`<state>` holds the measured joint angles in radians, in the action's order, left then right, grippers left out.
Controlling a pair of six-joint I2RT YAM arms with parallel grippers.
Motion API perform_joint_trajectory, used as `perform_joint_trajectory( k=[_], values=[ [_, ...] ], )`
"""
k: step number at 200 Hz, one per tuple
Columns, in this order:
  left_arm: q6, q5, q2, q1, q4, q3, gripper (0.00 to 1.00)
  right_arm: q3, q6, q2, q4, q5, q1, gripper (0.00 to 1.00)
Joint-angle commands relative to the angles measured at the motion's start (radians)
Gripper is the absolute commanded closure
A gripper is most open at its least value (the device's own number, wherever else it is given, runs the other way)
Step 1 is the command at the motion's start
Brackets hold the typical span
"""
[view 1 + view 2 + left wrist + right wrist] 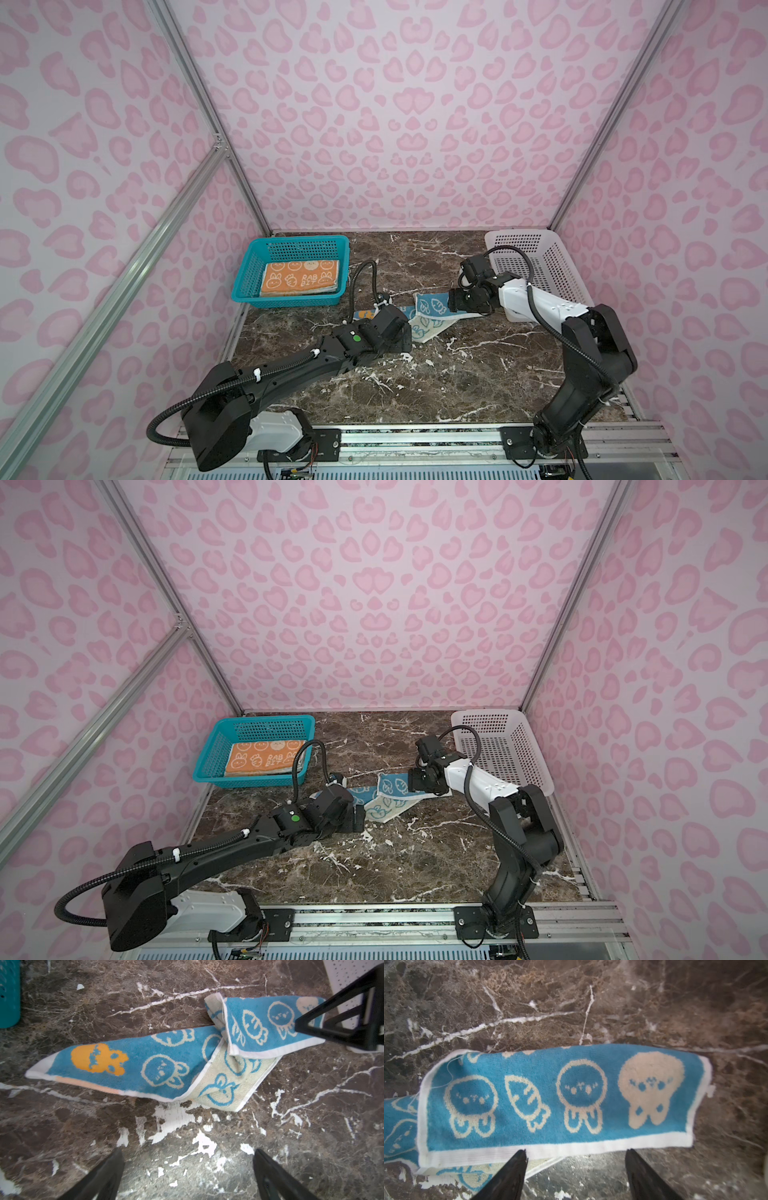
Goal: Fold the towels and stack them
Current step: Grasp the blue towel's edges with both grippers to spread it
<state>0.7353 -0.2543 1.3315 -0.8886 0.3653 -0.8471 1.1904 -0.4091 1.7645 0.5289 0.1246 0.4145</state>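
The left gripper has its two black fingers spread wide with nothing between them, hovering over bare tabletop just short of the blue towel. The right gripper also has its fingers parted and clamped on nothing, their tips at the towel's white hem. Both work over a dark brown marble table veined and chipped with white. Around it stand pale walls printed with pink heart-like blotches, framed by aluminium posts. The blue towel lies near the middle of the table between the two arms, crumpled rather than flat. It is bright blue terry with cream rabbit and carrot outlines, one solid orange rabbit and a white border. One corner is flipped to show a cream underside with blue drawings, and the end nearest the right gripper is doubled over on top. A folded orange towel with white rabbits and the letters RAB BIT lies flat in a teal perforated basket at the back left. Thin layers show beneath it, but what they are cannot be made out. A white perforated basket stands at the back right, partly hidden by the right arm. In both top views the left arm's wrist covers its fingers and part of the blue towel.
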Motion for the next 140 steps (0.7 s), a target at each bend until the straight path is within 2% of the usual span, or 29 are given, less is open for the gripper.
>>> perform_joint_trajectory(
  k=[1,41,91,112,140],
  values=[
    [0.032,0.1,0.017,0.017,-0.122,-0.007,0.02,0.029,0.012,0.063,0.02,-0.004,-0.005,0.17],
    [0.05,0.149,0.053,0.03,-0.158,-0.027,0.02,0.017,-0.007,0.133,-0.019,0.02,0.019,0.14],
    [0.113,0.244,0.006,0.127,-0.229,0.069,0.02,-0.089,-0.074,0.154,-0.114,0.013,0.16,0.14],
    [0.113,0.259,-0.007,0.156,-0.209,0.085,0.02,-0.143,-0.123,0.14,-0.159,0.017,0.227,0.15],
    [0.12,0.29,-0.012,0.187,-0.224,0.112,0.01,-0.19,-0.17,0.07,-0.182,0.02,0.266,0.15]
  ],
)
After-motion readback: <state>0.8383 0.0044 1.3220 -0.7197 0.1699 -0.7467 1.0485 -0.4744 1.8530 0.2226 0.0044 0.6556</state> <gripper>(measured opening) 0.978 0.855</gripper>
